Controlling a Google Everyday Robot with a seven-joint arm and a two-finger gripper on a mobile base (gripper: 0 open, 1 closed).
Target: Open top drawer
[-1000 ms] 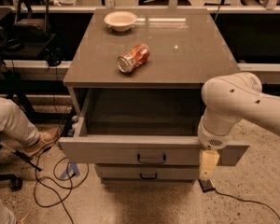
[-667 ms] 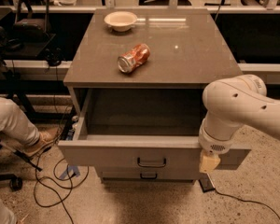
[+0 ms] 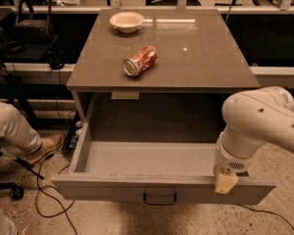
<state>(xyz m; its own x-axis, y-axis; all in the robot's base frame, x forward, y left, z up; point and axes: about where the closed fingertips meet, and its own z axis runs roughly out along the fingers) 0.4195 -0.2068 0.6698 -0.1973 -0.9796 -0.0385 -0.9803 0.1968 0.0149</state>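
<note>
The top drawer (image 3: 112, 187) is a wide grey-beige drawer with a small black bar handle (image 3: 159, 199) at the centre of its flat front. It stands pulled far out of the cabinet, and its deep box (image 3: 147, 158) is open to view. My gripper (image 3: 226, 182) hangs from the white arm (image 3: 255, 121) at the right. It sits at the top edge of the drawer front, right of the handle. The lower drawer fronts are hidden under the open drawer.
A crushed red can (image 3: 140, 60) lies on its side on the cabinet top (image 3: 196, 48), with a white bowl (image 3: 127, 21) behind it. A person's leg and shoe (image 3: 27, 136) are at the left. Cables (image 3: 49, 199) lie on the floor there.
The drawer has slid further out towards the camera and now covers the lower drawer fronts. My arm and gripper have moved along with the drawer front.
</note>
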